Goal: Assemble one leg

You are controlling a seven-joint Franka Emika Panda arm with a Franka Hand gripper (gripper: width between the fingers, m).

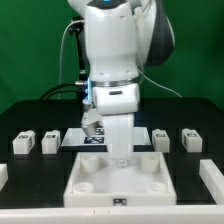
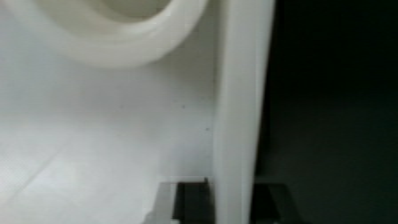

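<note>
My gripper (image 1: pixel 120 157) is down at the far wall of the large flat white tray (image 1: pixel 88 185) with round corner sockets. In the wrist view my gripper (image 2: pixel 231 192) straddles the tray's upright wall (image 2: pixel 240 90), with a dark finger (image 2: pixel 187 202) pressed to each side, so it is shut on the wall. A round socket (image 2: pixel 143 30) shows beside the wall. Several legs, small white blocks with tags, lie on the black table: two on the exterior view's left (image 1: pixel 23 143) (image 1: pixel 50 142) and two on its right (image 1: pixel 160 137) (image 1: pixel 190 139). None is held.
The marker board (image 1: pixel 90 137) lies behind the tray, partly hidden by the arm. White rig pieces stand at the table's left edge (image 1: pixel 3 175) and right edge (image 1: pixel 212 178). A green backdrop closes the far side.
</note>
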